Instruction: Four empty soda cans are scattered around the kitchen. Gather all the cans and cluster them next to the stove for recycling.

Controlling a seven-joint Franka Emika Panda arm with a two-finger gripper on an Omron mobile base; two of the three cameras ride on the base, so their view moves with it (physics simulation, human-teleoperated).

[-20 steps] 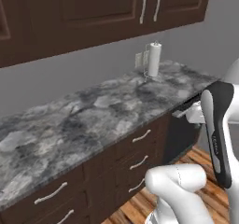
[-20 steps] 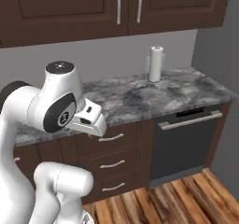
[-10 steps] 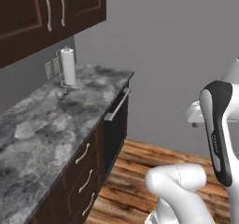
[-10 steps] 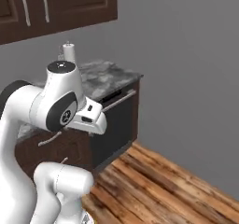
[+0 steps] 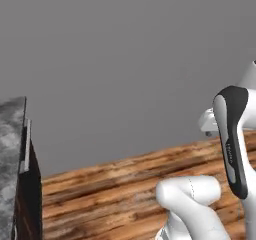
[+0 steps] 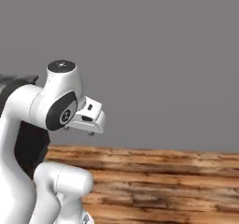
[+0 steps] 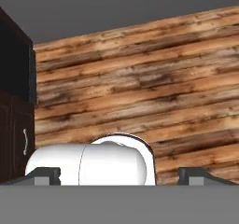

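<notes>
A plain grey wall [image 5: 125,59] rises behind the wood floor [image 6: 177,181]. A marble counter [image 5: 10,149] over dark cabinets [image 7: 14,101] stands at the floor's left edge. Above the floor, the gripper [image 7: 119,175] holds its fingers [image 7: 46,174] spread wide, empty. No cans or stove appear.

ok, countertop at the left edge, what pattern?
Mottled grey marble countertop, veined light and dark, above dark brown cabinetry. Clearest in the left base view.

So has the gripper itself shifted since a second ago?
No, not on its own. The gripper keeps its place beside the arm's white joint. The base turned right, which slid the counter to the view's left edge.
</notes>
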